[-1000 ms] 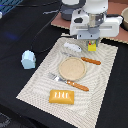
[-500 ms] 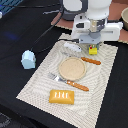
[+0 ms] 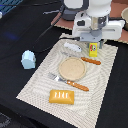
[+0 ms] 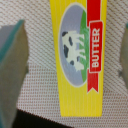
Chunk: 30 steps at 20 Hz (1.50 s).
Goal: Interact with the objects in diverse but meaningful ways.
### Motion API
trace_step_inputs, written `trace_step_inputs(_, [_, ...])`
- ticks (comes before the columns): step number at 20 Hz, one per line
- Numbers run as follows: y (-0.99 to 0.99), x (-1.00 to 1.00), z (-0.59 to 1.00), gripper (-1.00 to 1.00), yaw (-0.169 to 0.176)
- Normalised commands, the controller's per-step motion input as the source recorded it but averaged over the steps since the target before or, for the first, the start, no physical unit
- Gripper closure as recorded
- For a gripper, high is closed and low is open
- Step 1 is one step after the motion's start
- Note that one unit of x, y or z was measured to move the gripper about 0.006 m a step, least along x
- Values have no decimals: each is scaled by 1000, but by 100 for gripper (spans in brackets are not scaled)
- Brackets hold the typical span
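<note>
The yellow butter packet (image 4: 77, 55) with a red band lies on the woven mat, between my gripper's (image 4: 70, 60) two fingers. The fingers (image 4: 11, 65) are spread apart with a gap on each side of it, so the gripper is open. In the exterior view the gripper (image 3: 93, 45) hangs right over the packet (image 3: 93, 50) at the mat's far edge. The white elongated piece (image 3: 72, 47) lies just to the packet's left. The tan plate (image 3: 72, 67) sits mid-mat, with orange-handled cutlery (image 3: 91, 61) beyond it and more (image 3: 75, 84) in front. The orange block (image 3: 61, 96) lies near the front. The pale blue carton (image 3: 27, 60) stands off the mat on the exterior view's left.
The beige woven mat (image 3: 42, 85) lies on a black table. A dark cable (image 3: 47, 30) runs across the table behind the mat. A brown board (image 3: 67, 20) lies at the back, behind the arm.
The gripper has come down a little and shifted slightly to the exterior view's right, letting go of the yellow packet. The other objects have not moved.
</note>
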Motion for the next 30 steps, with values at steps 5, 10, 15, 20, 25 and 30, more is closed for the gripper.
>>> trace_step_inputs(5, [-118, -236, 962, -100, -4])
trace_step_inputs(10, [-258, -545, 987, -100, 7])
trace_step_inputs(15, [-294, -685, 553, -100, 12])
trace_step_inputs(20, [-166, -882, 490, -100, 35])
trace_step_inputs(25, [-125, -976, 421, -100, 22])
trace_step_inputs(30, [-260, -1000, 120, -100, 1])
